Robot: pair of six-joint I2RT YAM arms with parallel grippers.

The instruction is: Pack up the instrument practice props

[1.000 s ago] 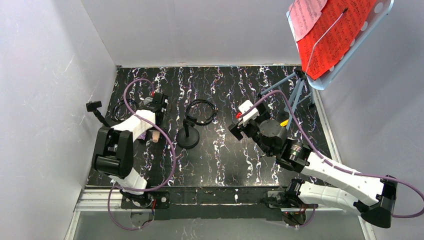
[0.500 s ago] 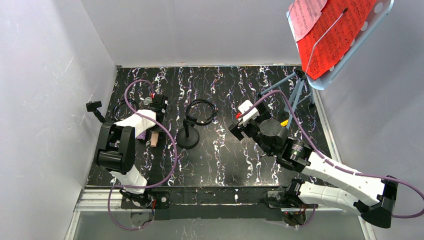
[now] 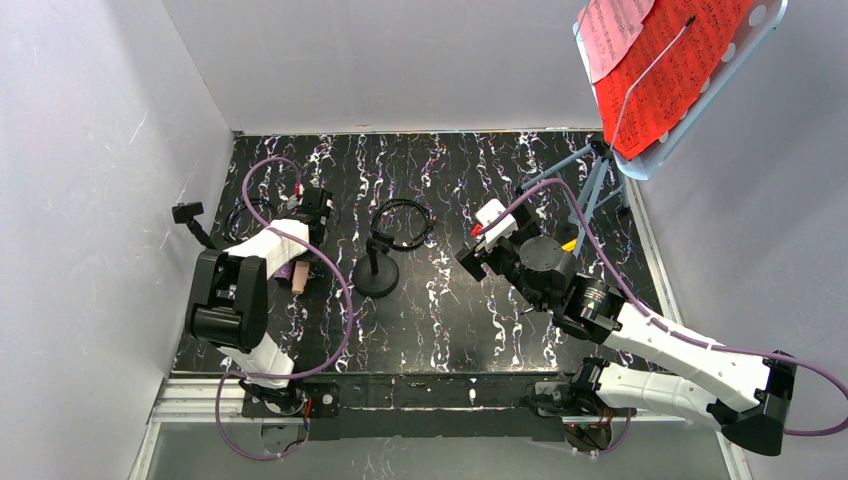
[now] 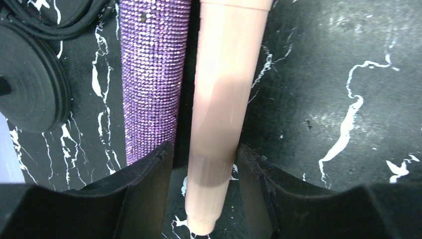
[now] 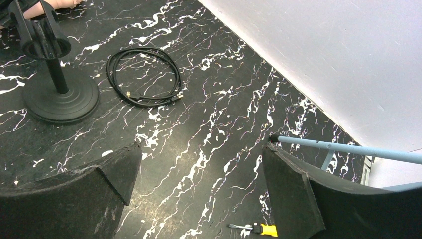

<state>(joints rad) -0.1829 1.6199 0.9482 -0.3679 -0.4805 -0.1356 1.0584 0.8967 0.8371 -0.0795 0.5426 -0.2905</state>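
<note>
Straddling the cream microphone point(image 4: 219, 99), the left gripper point(image 4: 204, 149) stands half-spread, not clamping it. The purple glitter microphone point(image 4: 152, 74) lies just left of it; closing could snag or roll either. The right gripper point(image 5: 199, 164) gapes wide, empty. No packing container shows; red and pink pages point(image 3: 670, 80) sit on the music stand point(image 3: 762, 25), upper right.

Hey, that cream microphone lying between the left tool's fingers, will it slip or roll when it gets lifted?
Probably slippery: the cream microphone has a smooth, tapered handle, so it could slide out of the left tool. Being round, it may roll if nudged, though the purple microphone alongside should block it on that side.
</note>
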